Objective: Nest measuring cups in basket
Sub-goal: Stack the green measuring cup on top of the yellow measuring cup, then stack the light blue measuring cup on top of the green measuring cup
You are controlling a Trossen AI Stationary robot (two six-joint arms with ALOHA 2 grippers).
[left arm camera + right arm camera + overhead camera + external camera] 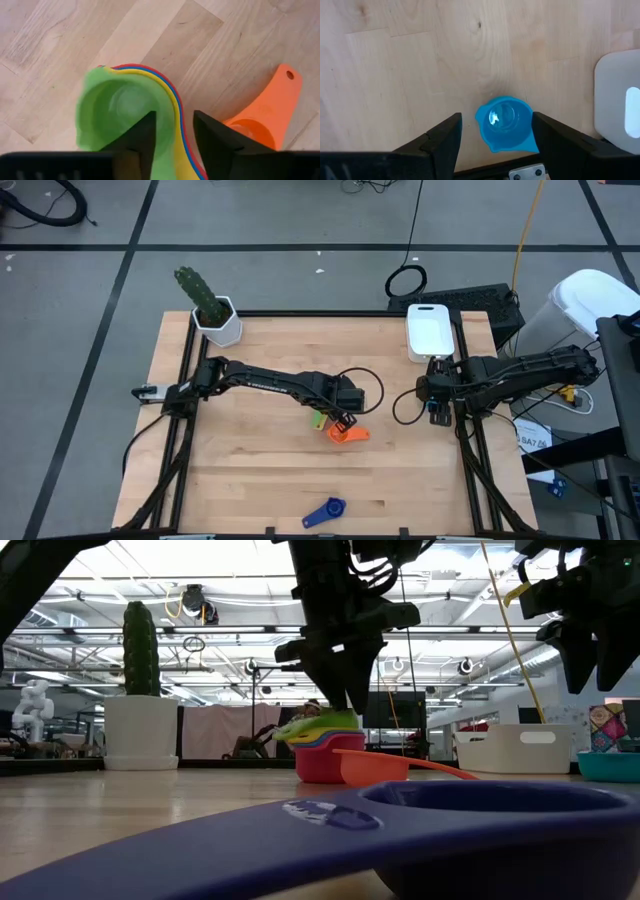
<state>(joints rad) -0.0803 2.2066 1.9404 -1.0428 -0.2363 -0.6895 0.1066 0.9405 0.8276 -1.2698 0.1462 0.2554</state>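
Near the table's middle stands a nested stack of cups [125, 105] [318, 420], green on top, then yellow and red, bottom on the wood. My left gripper [175, 117] [340, 421] is opening above it. An orange cup [265, 112] [375, 768] lies beside the stack. A light blue cup [505, 122] [610, 765] stands on the table between the fingers of my open right gripper [496, 116] [438, 410], which hovers above it. The dark blue cup [325, 512] lies near the table's near edge. The white basket [432, 330] stands at the far edge. My left gripper has the stack's rim side [172, 107] between its fingers, one finger [142, 137] inside the green cup and the other [215, 140] outside the stack. It points down. The stack rests on the table, the green cup [318, 724] sitting tilted on top.
A white hexagonal pot with a green cactus [215, 315] stands at the table's far left corner. The basket's corner [617, 95] lies close beside the light blue cup. Bare wood stretches across the left and near parts of the table.
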